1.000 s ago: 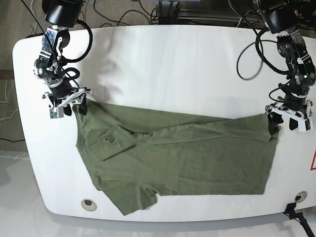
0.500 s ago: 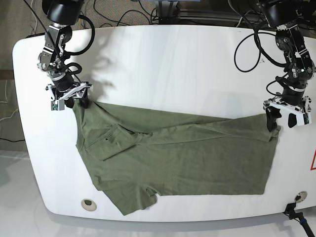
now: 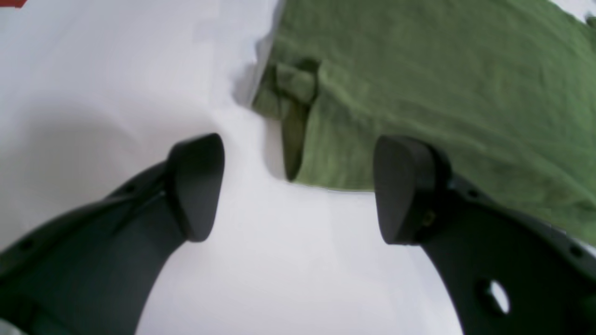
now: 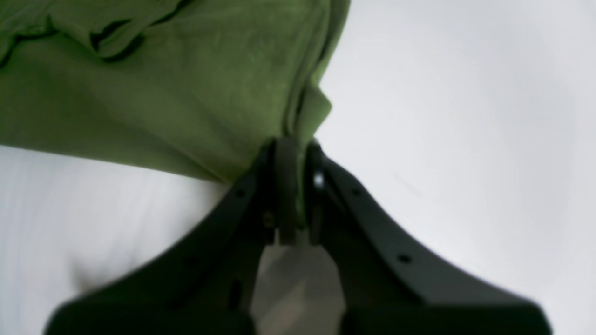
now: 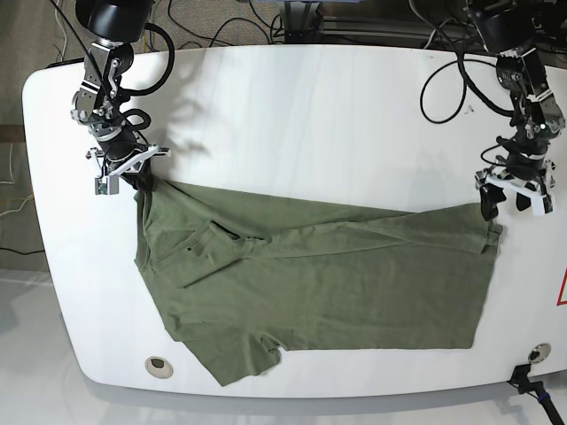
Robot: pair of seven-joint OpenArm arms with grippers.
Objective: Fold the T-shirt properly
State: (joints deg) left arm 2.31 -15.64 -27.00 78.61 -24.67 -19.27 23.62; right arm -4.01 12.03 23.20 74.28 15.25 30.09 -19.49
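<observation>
1. White table (image 5: pixel 292 115) carries the whole job; its broad bare top gives the cloth room to be dragged flat, which is likely why the garment lies in the near half with open surface beyond it.
2. Olive-green T-shirt (image 5: pixel 337 283) lies spread across the table, wrinkled, with one sleeve folded in at the base view's left and a flap hanging toward the near edge. Its two far corners sit under the arms, so it appears set for a pull or a lengthwise fold.
3. Right gripper (image 4: pixel 291 186), at the base view's left, has its jaws pressed together on a bunched corner of the T-shirt; the wrist view shows green cloth drawn into the narrow gap. Pinching at the corner lets that edge be lifted without crumpling the body.
4. Left gripper (image 3: pixel 298 186), at the base view's right, stands spread, both pads clear of the fabric, with the puckered hem corner just ahead of them. By my reading it is lined up to close on that corner so both ends rise together.
</observation>
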